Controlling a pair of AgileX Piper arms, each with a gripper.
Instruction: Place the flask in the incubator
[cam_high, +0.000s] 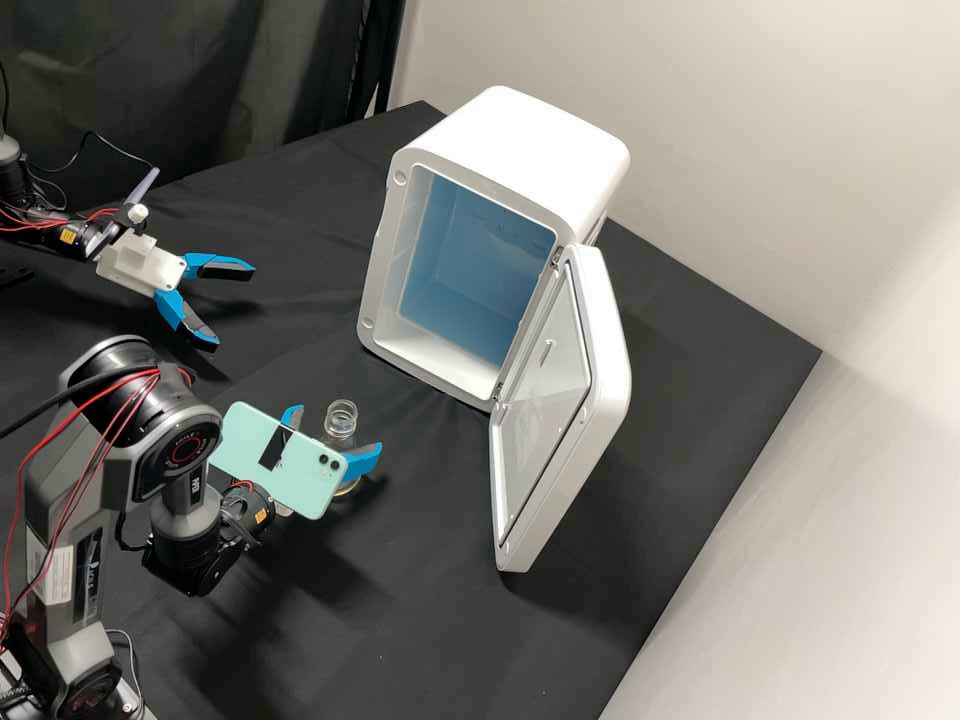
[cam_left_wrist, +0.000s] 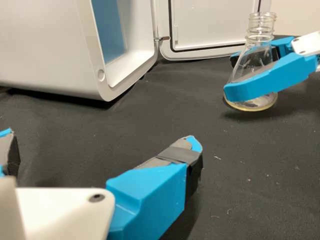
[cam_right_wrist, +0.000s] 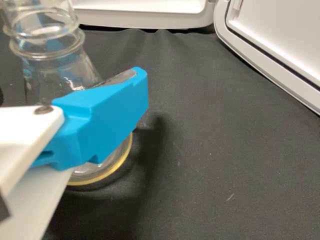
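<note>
A clear glass flask (cam_high: 342, 418) stands upright on the black bench, in front of the white incubator (cam_high: 520, 150). The incubator's door (cam_high: 565, 400) hangs open and shows a pale blue inside. My right gripper (cam_high: 332, 436) is shut on the flask's cone, one blue finger (cam_right_wrist: 100, 110) lying against the glass above the base. From the left wrist view, the flask (cam_left_wrist: 252, 60) sits between the right gripper's (cam_left_wrist: 231, 75) two fingers. My left gripper (cam_high: 230, 303) stands open with nothing in it, to the left of the incubator and well apart from the flask.
The open door (cam_left_wrist: 210, 25) juts out toward the bench's front, to the right of the flask. A teal camera block (cam_high: 280, 460) on the right wrist hides the flask's base in the high view. Cables and a dark curtain are at the back left.
</note>
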